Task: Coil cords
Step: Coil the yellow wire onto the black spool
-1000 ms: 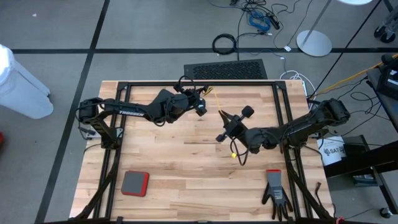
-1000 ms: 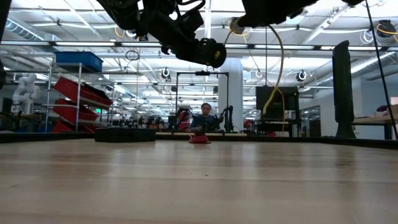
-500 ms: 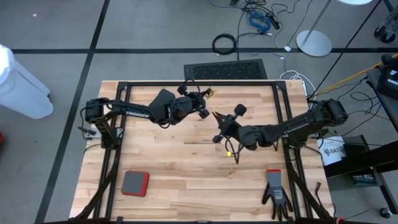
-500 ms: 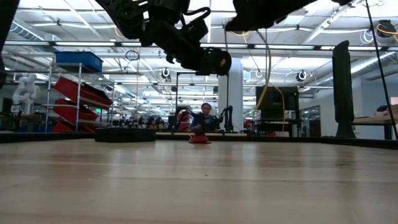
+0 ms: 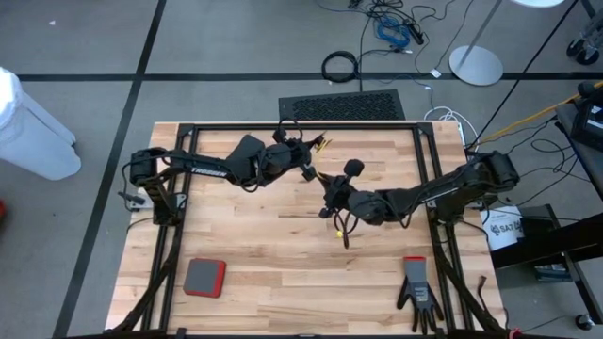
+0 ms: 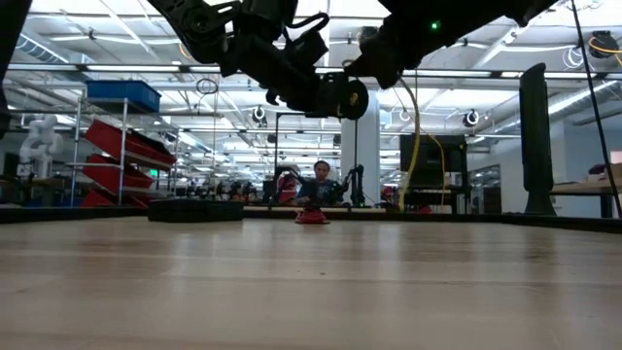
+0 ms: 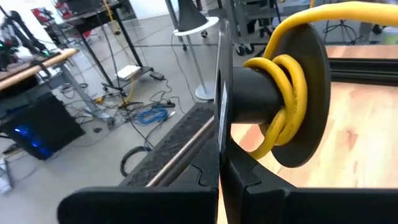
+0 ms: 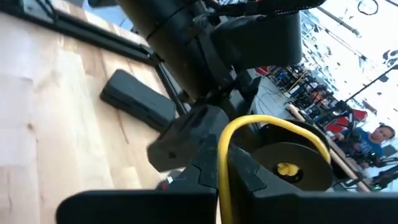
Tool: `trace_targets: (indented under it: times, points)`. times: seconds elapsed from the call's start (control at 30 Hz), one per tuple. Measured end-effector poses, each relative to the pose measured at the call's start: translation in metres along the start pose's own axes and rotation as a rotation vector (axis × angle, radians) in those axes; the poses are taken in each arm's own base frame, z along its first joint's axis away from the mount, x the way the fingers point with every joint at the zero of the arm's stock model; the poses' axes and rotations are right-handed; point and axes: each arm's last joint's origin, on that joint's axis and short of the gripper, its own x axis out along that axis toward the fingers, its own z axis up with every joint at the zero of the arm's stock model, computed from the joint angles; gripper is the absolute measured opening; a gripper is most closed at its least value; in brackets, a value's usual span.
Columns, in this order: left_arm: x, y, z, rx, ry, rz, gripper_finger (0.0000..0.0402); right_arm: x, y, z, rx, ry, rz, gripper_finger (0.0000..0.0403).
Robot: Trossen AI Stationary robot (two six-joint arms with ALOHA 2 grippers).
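A small black reel [image 7: 292, 93] carries several turns of the yellow cord [image 7: 287, 93] on its hub. My left gripper [image 7: 219, 177] is shut on the reel above the table's far middle [image 5: 306, 170]. My right gripper [image 8: 219, 182] is shut on the yellow cord close beside the reel [image 5: 330, 194]. From there the cord arcs to the reel [image 8: 292, 167], and a loop of it hangs below [image 5: 341, 230]. The dark brown cord and its reel are not in view. My left gripper pinches the rim of the reel's thin near flange [image 7: 220, 118] between its two fingers, coming about level from the table's left. The reel is lifted clear, high above the table [image 6: 346, 97]. The cord's turns lie between its two flanges. My right gripper pinches a single strand of the yellow cord [image 8: 222, 158] between its two fingers, coming from the table's right. The strand runs lengthwise along the fingers. One side arcs over to the reel. The other [image 6: 416, 136] hangs slack below the gripper, clear of the table.
A red and grey pad [image 5: 204, 277] lies near the front left and a black glove [image 5: 417, 293] near the front right. Black frame rails [image 5: 301, 126] run along the table's edges. A black mat [image 5: 344, 105] and a thick black cable ring [image 5: 340, 66] lie beyond the far edge.
My right gripper has moved toward the table's left and a little far, up close to the reel, turning as it went; the hanging yellow loop went with it. My left gripper has shifted the reel slightly toward the right gripper and a little lower.
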Motion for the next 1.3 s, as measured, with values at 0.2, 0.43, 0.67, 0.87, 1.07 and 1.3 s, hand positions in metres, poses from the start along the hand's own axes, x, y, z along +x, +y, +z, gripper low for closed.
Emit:
trace_targets:
  times: [0.2,0.43,0.67,0.87,1.07,1.3]
  points:
    - [-0.002,-0.007,0.003,-0.041,-0.027,-0.153,0.0000,0.002,-0.004,-0.012,-0.098,0.089,0.002,0.0000]
    - [-0.002,-0.008,0.002,-0.092,-0.023,-0.246,0.0000,0.010,-0.009,-0.017,-0.069,0.107,0.051,0.0000]
    - [-0.002,-0.008,0.002,-0.159,-0.022,-0.268,0.0000,0.011,-0.009,-0.017,-0.063,0.101,0.065,0.0000]
    - [-0.001,-0.006,0.007,-0.250,-0.055,-0.269,0.0000,0.007,-0.007,-0.016,-0.076,0.103,0.045,0.0000]
    - [0.003,0.003,0.008,-0.384,-0.068,-0.338,0.0000,-0.004,-0.002,-0.013,-0.165,0.123,-0.046,0.0000]
    - [0.005,0.009,0.015,-0.520,-0.117,-0.440,0.0000,-0.008,0.003,-0.027,-0.173,0.147,-0.084,0.0000]
